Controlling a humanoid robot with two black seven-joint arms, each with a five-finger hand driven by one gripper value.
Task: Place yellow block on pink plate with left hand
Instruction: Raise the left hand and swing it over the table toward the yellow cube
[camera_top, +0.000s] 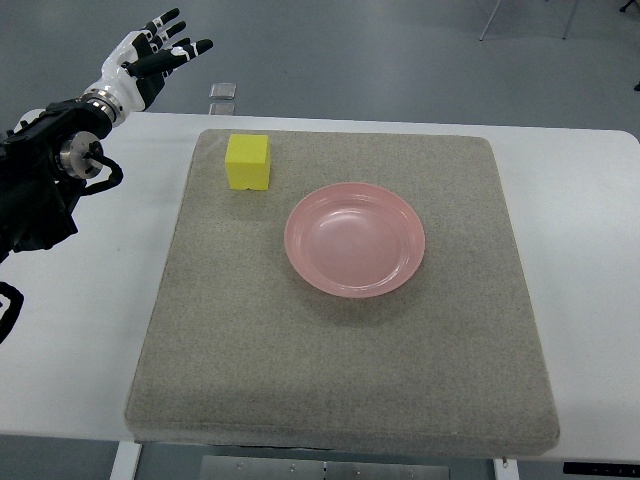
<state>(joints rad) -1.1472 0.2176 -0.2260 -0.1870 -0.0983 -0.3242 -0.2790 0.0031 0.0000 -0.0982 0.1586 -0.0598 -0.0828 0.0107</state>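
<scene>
the yellow block (248, 162) sits in the upper left part of the frame, resting on the grey mat (340, 400) close to the mat's upper left corner. its top face is flat and square to the camera, and a darker yellow side face shows along its lower edge. nothing touches the block.

the pink plate (355, 240) lies on the same mat, just right of and below the block, near the centre of the frame. block and plate are near each other but apart; a strip of bare mat separates the block's lower right corner from the plate's rim. the plate holds nothing.

the grey mat covers most of the white counter (590, 230), with counter surface showing as margins at the left and right of the frame.

the left robot hand (152, 58) is in the upper left corner of the frame, beyond the counter's far edge and over the floor. its fingers (185, 48) are extended and spread apart, pointing toward the upper right. the hand holds nothing and touches nothing. it is well apart from the block, up and to the left of it. the dark forearm and its joints run from the hand down along the left edge of the frame, above the counter's left margin.

a small clear item (223, 92) rests by the counter's far edge, above the block; what it is cannot be told.
</scene>
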